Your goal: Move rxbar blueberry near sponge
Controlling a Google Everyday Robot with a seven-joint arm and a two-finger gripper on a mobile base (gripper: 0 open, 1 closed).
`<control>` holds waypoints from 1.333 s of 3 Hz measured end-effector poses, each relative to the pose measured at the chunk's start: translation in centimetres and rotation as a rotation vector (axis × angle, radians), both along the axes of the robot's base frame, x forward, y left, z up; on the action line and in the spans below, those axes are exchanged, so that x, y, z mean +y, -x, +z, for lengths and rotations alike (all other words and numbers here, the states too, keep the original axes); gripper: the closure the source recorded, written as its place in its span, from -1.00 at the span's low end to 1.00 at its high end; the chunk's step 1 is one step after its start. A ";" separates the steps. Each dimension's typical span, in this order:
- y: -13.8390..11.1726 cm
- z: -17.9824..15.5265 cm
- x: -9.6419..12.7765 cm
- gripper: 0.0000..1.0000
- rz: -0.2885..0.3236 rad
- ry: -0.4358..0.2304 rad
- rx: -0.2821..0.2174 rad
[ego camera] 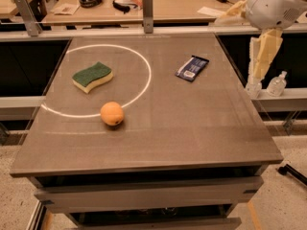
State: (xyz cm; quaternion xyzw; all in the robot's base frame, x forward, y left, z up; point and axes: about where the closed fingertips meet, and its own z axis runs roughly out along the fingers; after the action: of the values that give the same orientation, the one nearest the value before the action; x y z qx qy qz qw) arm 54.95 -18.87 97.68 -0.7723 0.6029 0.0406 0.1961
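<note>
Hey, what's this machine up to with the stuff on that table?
A robot arm is meant to bring a snack bar over to a sponge, but nothing is in its grip yet. Its claw hangs beyond the right edge of the table. The rxbar blueberry lies flat at the right rear, well apart from the sponge on the left. An orange sits in front of the sponge.
</note>
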 end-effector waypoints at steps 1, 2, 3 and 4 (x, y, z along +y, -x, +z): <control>-3.6 -0.5 2.1 -1.00 0.079 0.024 -0.060; -4.4 -0.4 2.5 -1.00 0.073 0.016 -0.084; -5.6 -2.0 2.9 -1.00 0.095 0.031 -0.072; -7.4 -4.6 2.7 -1.00 0.137 0.077 -0.029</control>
State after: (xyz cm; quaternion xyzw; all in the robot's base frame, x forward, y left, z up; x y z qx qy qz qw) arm 62.35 -16.17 93.05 -0.8193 0.5468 0.0195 0.1714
